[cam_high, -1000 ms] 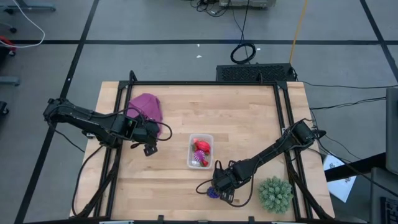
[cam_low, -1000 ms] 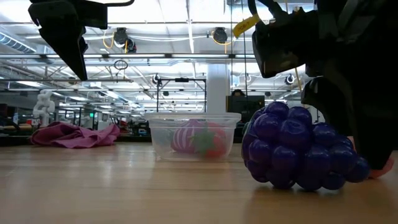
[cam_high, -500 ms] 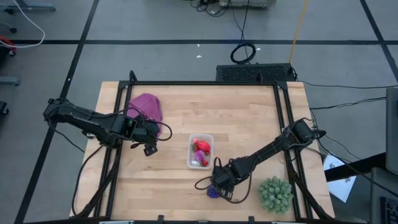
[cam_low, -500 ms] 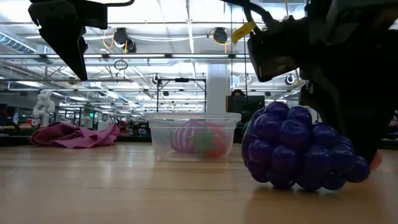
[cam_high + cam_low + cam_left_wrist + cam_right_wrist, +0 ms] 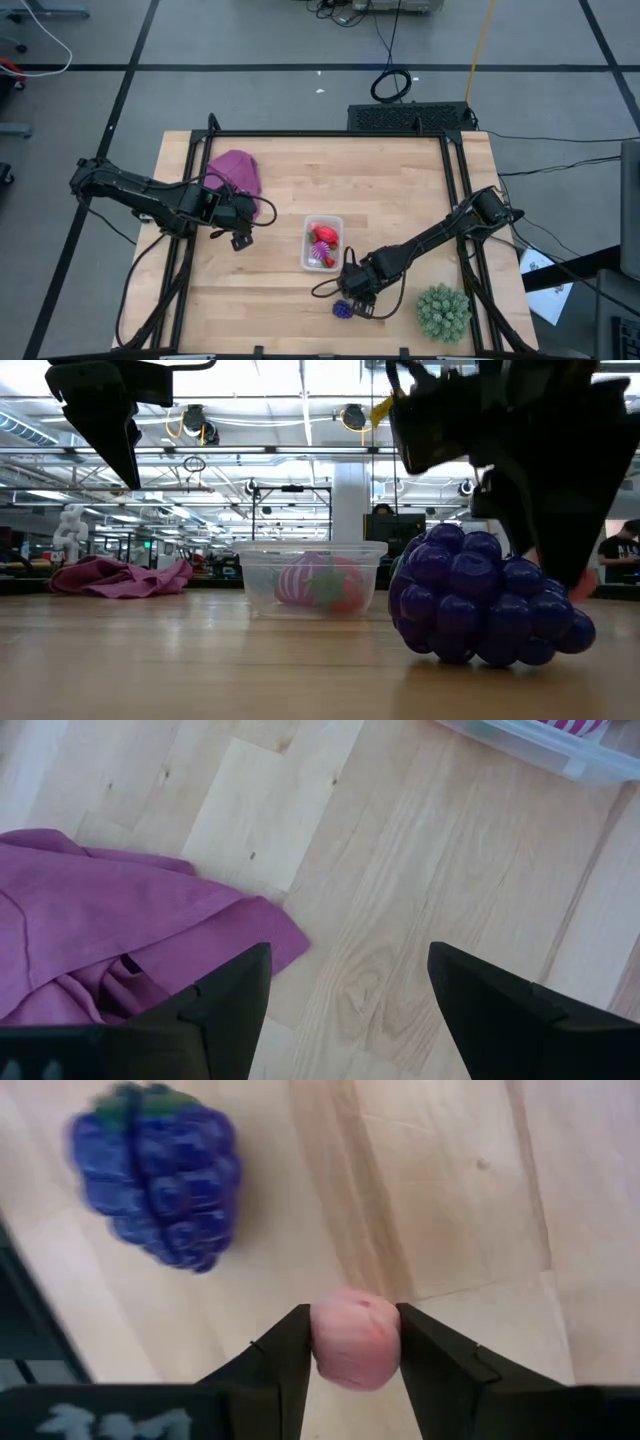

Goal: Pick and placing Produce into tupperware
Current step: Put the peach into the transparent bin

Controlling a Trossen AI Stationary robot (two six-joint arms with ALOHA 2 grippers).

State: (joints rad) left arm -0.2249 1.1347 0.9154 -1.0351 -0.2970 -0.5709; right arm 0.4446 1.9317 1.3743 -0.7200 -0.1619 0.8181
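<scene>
The clear tub (image 5: 322, 243) sits mid-table with red and striped magenta fruits inside (image 5: 318, 583). A dark purple grape bunch (image 5: 343, 309) (image 5: 160, 1175) lies on the wood near the table's near edge. My right gripper (image 5: 358, 291) (image 5: 355, 1330) hovers just beside the bunch, shut on a small pink round fruit (image 5: 355, 1342). My left gripper (image 5: 240, 238) (image 5: 350, 1000) waits open above the table by the magenta cloth (image 5: 236, 172). My right gripper pinches the pink round fruit across its middle (image 5: 352, 1355), one finger on each side. The fingers (image 5: 285, 1350) come from above, pointing down. The fruit is lifted clear of the table, above the bare wood next to the grape bunch.
A big green spiky ball (image 5: 443, 311) stands near the table's near right corner, close to the right arm. The magenta cloth (image 5: 110, 930) lies at the far left. Bare wood lies between the tub and the left gripper. Black rails (image 5: 455, 180) frame the table.
My right gripper has risen from the table with the pink fruit between its fingers and shifted a little toward the far edge, uncovering the grape bunch in the high view. The grape bunch has stayed in place. The left arm has kept still.
</scene>
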